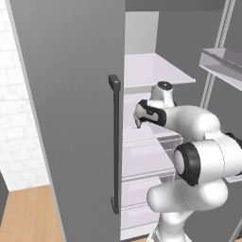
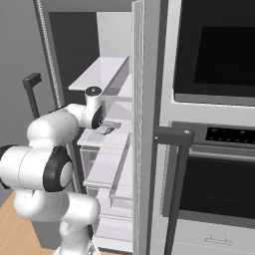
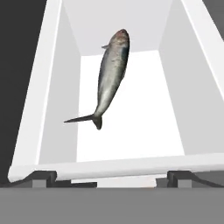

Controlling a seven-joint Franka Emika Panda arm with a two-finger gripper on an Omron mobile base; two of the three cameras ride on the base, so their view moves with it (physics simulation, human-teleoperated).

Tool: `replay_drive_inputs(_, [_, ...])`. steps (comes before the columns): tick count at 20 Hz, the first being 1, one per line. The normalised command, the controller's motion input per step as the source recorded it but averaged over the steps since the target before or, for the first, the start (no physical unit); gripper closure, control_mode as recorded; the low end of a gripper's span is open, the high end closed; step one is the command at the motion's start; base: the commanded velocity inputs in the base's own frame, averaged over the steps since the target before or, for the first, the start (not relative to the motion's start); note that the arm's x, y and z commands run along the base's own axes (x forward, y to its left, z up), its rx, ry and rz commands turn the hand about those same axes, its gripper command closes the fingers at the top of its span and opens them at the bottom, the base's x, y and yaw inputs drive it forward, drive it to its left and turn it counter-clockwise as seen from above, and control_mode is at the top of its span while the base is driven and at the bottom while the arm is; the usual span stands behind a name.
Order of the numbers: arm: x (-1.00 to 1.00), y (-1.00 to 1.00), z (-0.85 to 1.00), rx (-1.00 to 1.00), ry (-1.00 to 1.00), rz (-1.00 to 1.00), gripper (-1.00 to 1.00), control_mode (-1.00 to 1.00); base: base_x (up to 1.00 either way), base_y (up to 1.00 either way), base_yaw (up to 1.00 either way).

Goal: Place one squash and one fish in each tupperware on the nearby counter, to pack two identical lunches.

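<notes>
Fish (image 3: 111, 74) — slender, silvery-grey, forked tail (lying in a white bin (image 3: 52, 109)) — below the wide-open gripper (image 3: 109, 177).

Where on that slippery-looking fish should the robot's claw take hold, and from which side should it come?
Probably across the middle of the fish, its thickest part, rather than the thin pointed tail. It lies flat and alone in the white bin, with bare bin floor on both long sides, so the open gripper could come straight down from above, one finger on each flank, jaws set across its length.
</notes>
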Motion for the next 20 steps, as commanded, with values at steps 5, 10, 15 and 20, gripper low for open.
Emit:
replay_drive_inputs(5, [0.61, 0.0, -0.54, -0.01, 0.01, 0.0, -1.0, -1.0, 0.0, 0.0, 0.0])
replay_drive_inputs(10, [0.44, 0.0, -0.52, -0.05, -0.17, 0.0, -1.0, -1.0, 0.0, 0.0, 0.0])
replay_drive_inputs(15, [0.47, 0.0, -0.24, -0.01, -0.09, -0.02, -1.0, -1.0, 0.0, 0.0, 0.0])
replay_drive_inputs(20, [0.58, 0.0, -0.2, 0.0, 0.0, -0.02, -1.0, -1.0, 0.0, 0.0, 0.0])
